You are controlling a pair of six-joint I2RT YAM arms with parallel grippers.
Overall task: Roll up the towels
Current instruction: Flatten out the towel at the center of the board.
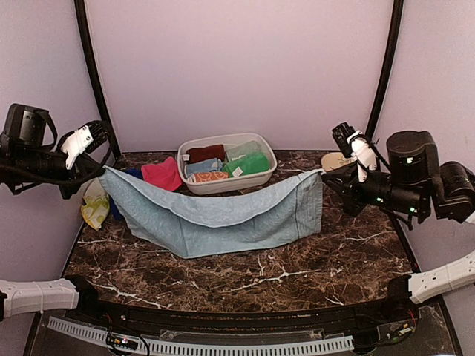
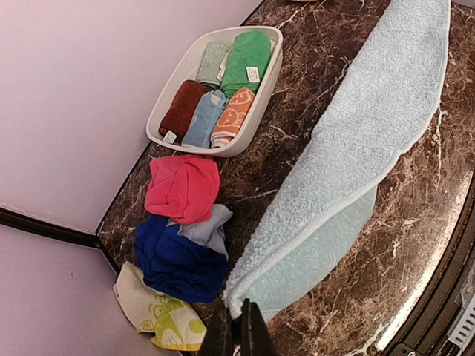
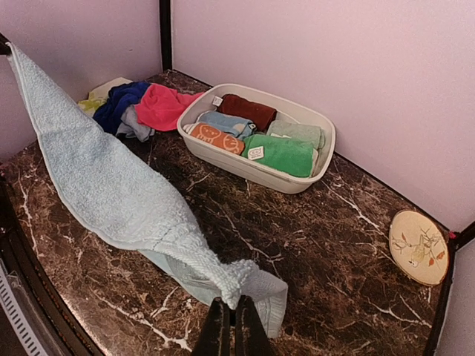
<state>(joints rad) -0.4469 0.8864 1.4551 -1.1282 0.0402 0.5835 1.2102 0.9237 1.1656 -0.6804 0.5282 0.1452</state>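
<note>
Across a dark marble table (image 1: pixel 297 274), just in front of the white tub (image 1: pixel 223 138): a pale blue towel (image 1: pixel 223 219), raised at both ends, sagging in the middle, lower edge down on the table. Inside the tub, rolled pieces, among them a green towel (image 1: pixel 249 163) and a dark red towel (image 1: pixel 205 153); heaped loose left of the tub, a pink towel (image 1: pixel 162 174), a royal blue towel (image 2: pixel 178 259) and a grey towel (image 2: pixel 204 230). Clamped tight on the pale blue towel's upper corners, the left tool (image 2: pixel 237 308) left of the tub and the right tool (image 3: pixel 231 305) right of it; farther right of the tub, a round tan plate (image 3: pixel 419 247).
</note>
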